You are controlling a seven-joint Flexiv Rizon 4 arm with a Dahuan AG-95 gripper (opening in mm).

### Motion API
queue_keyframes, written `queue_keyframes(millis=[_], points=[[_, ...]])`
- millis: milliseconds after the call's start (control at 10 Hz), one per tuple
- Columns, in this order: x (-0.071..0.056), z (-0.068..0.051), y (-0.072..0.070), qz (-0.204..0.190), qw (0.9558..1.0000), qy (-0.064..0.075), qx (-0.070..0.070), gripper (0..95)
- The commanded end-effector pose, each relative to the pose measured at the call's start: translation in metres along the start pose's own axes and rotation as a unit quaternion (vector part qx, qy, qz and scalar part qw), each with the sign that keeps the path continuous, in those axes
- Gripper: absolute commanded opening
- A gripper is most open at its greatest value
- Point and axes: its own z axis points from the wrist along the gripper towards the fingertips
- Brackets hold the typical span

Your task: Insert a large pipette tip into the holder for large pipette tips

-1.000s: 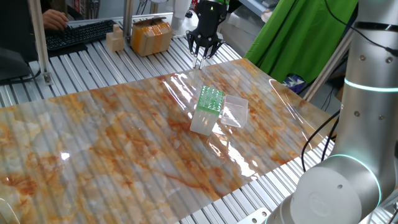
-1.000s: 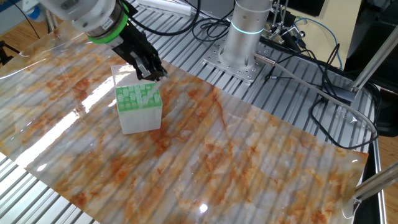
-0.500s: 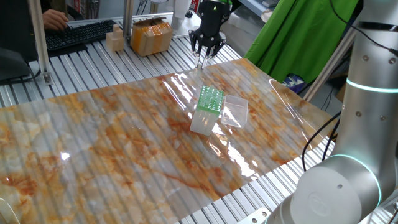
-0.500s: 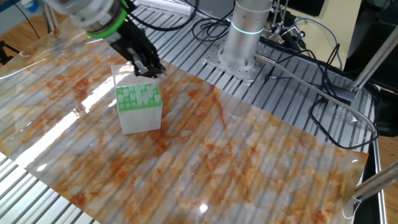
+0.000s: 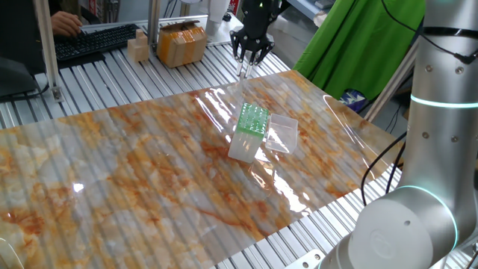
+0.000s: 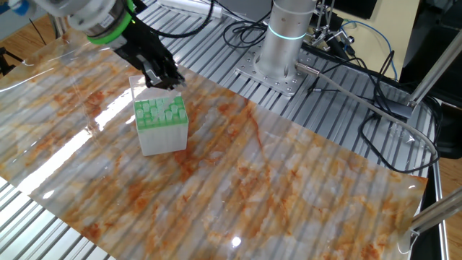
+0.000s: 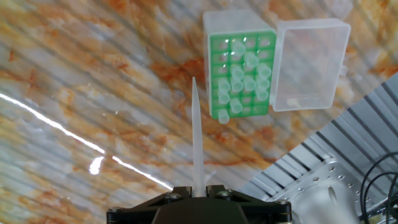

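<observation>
The large pipette tip (image 7: 197, 137) is a thin translucent cone pointing straight out from my gripper (image 7: 198, 190), whose fingers are shut on its wide end. In one fixed view the gripper (image 5: 249, 57) hangs high above the far table edge with the tip (image 5: 243, 69) pointing down. The holder for large pipette tips (image 5: 250, 131) is a white box with a green grid top (image 7: 241, 73) and several tips seated in it. Its clear lid (image 7: 308, 63) lies open beside it. The gripper (image 6: 163, 79) is above and behind the holder (image 6: 161, 124), apart from it.
A marbled orange sheet (image 5: 149, 179) covers the slatted table. A cardboard box (image 5: 181, 41) and a keyboard (image 5: 93, 41) stand at the back. The arm's base (image 6: 283, 43) and cables (image 6: 361, 79) are on the far side. A green cloth (image 5: 358, 45) hangs nearby.
The gripper has barely moved, still holding the pipette tip. The holder has not moved.
</observation>
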Motion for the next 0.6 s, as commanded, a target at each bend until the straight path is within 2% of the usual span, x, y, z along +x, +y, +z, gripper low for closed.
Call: queue_keyframes(millis=[100, 300, 600], points=[[-0.0033, -0.0046, -0.0012, 0.001, 1.0000, 0.006, 0.003, 0.0], [-0.0087, -0.0102, -0.0038, -0.001, 0.9999, 0.013, -0.003, 0.0], [-0.0112, -0.0139, -0.0056, 0.000, 0.9999, 0.014, -0.004, 0.0]])
